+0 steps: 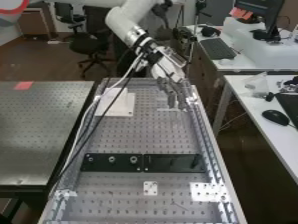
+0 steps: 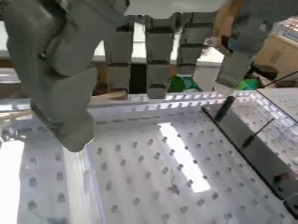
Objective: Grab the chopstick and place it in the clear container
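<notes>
In the high view the hand (image 1: 174, 94) is over the bench's far right part, pointing down. The wrist view has the hand (image 2: 157, 60) with fingers straight and the thumb apart from them. A thin tan stick, perhaps the chopstick (image 2: 14, 115), passes behind the thumb; whether it touches the hand I cannot tell. A clear, shiny-edged thing below the thumb may be the clear container (image 2: 74, 175), but its outline is hard to make out.
A white block (image 1: 120, 105) stands left of the hand on the perforated bench (image 1: 123, 137). Black plates (image 1: 174, 163) cross the bench's middle. Nearer are a small white plate (image 1: 150, 188) and a shiny metal plate (image 1: 209, 192). Cables run down the bench's left side.
</notes>
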You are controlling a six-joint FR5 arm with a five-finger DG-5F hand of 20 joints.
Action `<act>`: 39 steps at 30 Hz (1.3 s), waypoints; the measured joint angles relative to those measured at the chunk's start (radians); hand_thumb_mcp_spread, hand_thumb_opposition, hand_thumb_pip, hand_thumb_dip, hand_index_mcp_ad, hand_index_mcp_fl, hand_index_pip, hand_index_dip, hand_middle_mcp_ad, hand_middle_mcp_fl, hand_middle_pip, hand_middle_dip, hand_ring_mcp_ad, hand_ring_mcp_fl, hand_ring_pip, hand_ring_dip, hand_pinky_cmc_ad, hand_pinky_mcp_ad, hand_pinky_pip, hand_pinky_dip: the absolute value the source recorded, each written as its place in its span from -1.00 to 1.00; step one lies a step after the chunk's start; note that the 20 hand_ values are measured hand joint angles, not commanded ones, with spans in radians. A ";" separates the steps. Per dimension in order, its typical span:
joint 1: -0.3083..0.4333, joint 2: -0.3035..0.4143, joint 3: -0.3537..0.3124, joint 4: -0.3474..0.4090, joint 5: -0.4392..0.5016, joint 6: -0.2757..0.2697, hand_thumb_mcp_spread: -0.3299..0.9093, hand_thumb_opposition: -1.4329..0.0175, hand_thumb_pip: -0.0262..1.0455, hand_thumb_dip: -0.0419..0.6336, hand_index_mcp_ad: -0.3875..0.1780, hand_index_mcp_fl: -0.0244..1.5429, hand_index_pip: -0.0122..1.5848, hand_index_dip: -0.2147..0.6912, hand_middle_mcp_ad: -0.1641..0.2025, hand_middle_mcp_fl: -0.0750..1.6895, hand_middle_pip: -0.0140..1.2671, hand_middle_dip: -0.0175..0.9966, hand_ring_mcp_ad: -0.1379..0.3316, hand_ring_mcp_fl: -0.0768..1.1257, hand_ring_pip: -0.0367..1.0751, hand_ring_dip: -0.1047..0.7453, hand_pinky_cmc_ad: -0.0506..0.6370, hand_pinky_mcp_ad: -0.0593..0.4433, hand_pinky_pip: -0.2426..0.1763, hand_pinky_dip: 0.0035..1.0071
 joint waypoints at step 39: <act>0.031 0.379 -0.331 0.471 0.066 -0.006 -0.03 -0.19 0.14 -0.17 -0.17 -0.41 -0.92 -0.58 0.21 -0.35 -0.78 -0.41 0.09 -0.62 -0.53 -0.45 0.26 0.61 -0.34 0.86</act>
